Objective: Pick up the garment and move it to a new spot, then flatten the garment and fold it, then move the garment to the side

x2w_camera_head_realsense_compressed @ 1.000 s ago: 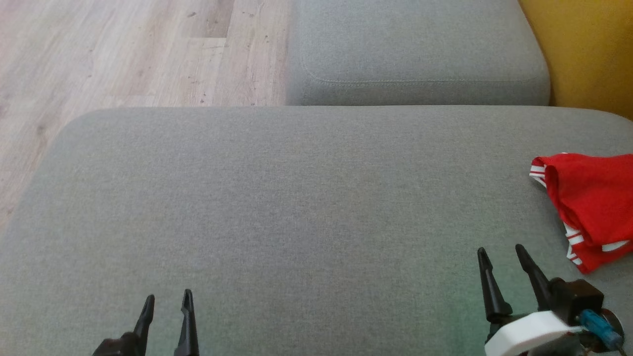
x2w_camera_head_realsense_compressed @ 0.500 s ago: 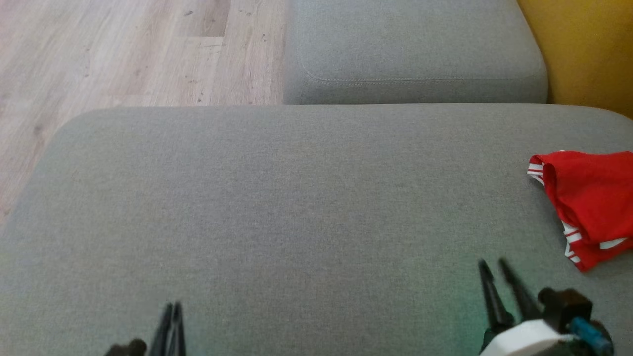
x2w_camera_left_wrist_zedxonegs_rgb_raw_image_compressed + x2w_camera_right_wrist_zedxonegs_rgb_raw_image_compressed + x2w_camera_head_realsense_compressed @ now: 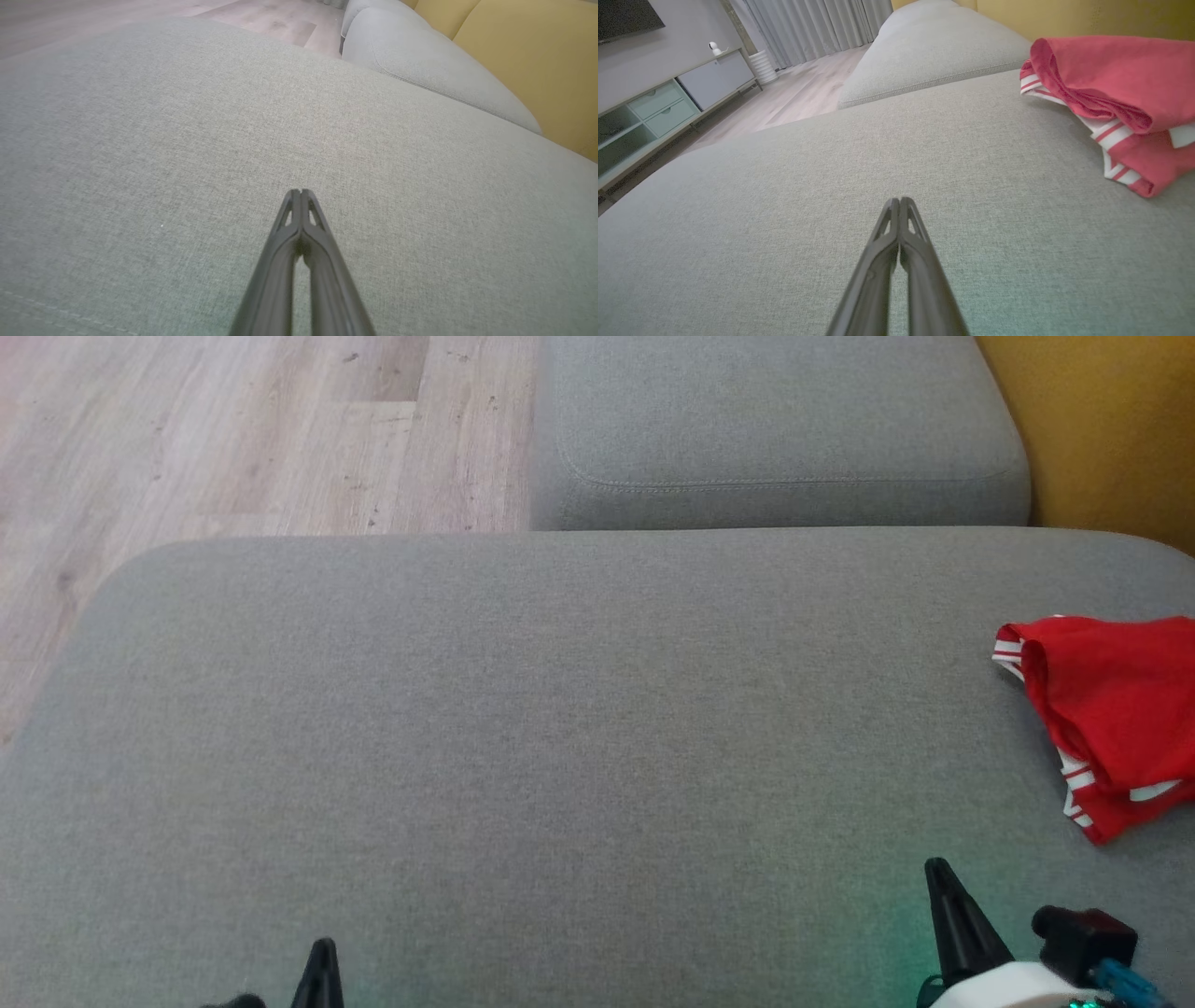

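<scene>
Head view: large grey sofa cushion [image 3: 560,709], with a second grey cushion [image 3: 775,420] set against its far edge. Pale wood floor [image 3: 233,429] at upper left, yellow upholstery [image 3: 1111,429] at upper right. Garment [image 3: 1111,719]: red with white stripes at the hems, loosely folded into a bundle. It lies on the large cushion at its right side and is partly cut off by the frame edge. Left jaws: fully closed, dark fingers [image 3: 275,280] pressed tip to tip with nothing between them. They sit over the near left part of the large cushion, well apart from the garment. Right jaws: fully closed, fingers [image 3: 873,280] together and gripping nothing. They sit over the near right part of the same cushion, near the garment but not touching it. Right wrist view: the garment [image 3: 1111,93] lies ahead and to the right of the fingertips. Background items there: low cabinet [image 3: 668,102] with pale green drawers, grey curtains [image 3: 808,23]. Whether the left fingertips touch the cushion fabric cannot be told; the right fingertips are clear of it.
</scene>
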Robot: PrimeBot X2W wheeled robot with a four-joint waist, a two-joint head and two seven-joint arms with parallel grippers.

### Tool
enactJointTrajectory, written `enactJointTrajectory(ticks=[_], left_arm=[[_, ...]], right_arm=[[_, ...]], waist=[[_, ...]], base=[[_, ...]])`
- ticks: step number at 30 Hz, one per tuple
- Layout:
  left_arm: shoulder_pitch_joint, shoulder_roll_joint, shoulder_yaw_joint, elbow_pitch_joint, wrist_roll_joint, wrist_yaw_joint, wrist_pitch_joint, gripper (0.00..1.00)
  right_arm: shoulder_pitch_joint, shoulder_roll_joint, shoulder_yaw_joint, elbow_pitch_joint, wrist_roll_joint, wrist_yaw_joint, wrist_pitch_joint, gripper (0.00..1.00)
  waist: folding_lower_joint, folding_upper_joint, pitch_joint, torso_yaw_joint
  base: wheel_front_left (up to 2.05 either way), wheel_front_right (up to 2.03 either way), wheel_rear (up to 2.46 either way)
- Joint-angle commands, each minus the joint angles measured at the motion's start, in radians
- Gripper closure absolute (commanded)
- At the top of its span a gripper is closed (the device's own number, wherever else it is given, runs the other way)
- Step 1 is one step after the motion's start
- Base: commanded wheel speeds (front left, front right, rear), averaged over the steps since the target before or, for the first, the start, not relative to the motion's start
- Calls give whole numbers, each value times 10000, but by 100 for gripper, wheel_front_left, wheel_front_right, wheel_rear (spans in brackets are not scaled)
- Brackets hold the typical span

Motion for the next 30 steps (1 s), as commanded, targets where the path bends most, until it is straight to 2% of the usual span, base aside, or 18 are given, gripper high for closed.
enactJointTrajectory(ticks=[1, 30], left_arm=[[-496, 13, 340, -219, -206, -109, 50, 100], [-1053, -623, 1725, -45, -2307, -1098, 759, 100]], right_arm=[[-505, -85, -46, -281, 374, 14, 36, 100], [-1112, -200, -252, -157, 3792, 29, 340, 100]], waist=[[0, 0, 9, -12], [0, 0, 154, -193]], base=[[0, 0, 0], [0, 0, 0]])
